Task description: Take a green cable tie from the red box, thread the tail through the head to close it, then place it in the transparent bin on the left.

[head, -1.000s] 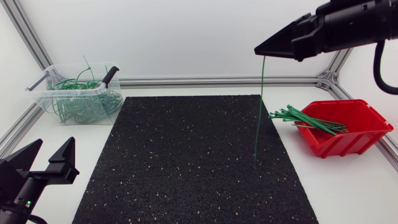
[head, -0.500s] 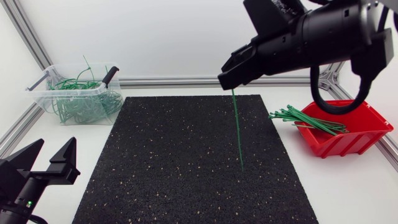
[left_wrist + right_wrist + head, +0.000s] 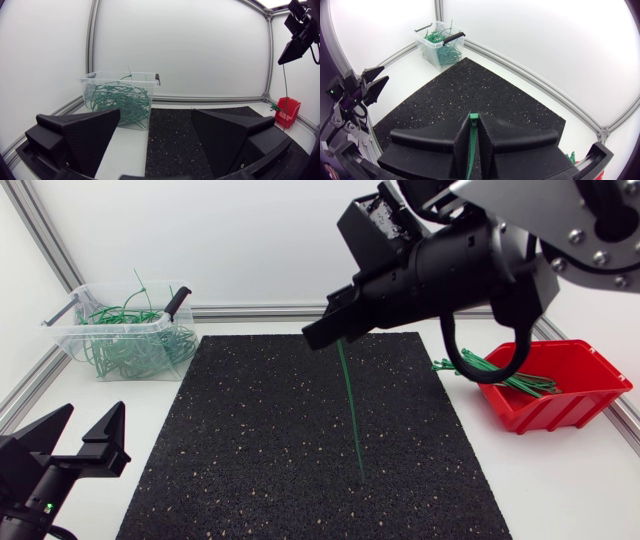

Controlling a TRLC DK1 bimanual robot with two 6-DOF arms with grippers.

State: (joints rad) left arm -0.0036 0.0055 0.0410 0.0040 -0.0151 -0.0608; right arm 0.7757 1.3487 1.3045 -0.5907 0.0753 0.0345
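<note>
Hanging over the black mat (image 3: 250, 440) from your right gripper (image 3: 322, 335), clamped on its head end: one green cable tie (image 3: 350, 405), likely light, springy, slick; take its tail with your wide-open, empty left gripper (image 3: 75, 440).

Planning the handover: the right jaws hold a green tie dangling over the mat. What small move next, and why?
Probably bring the left jaws up to the free lower end of the cable tie. It hangs unthreaded from the shut right jaws over the black mat, while the left jaws sit open, low beside the mat.
</note>
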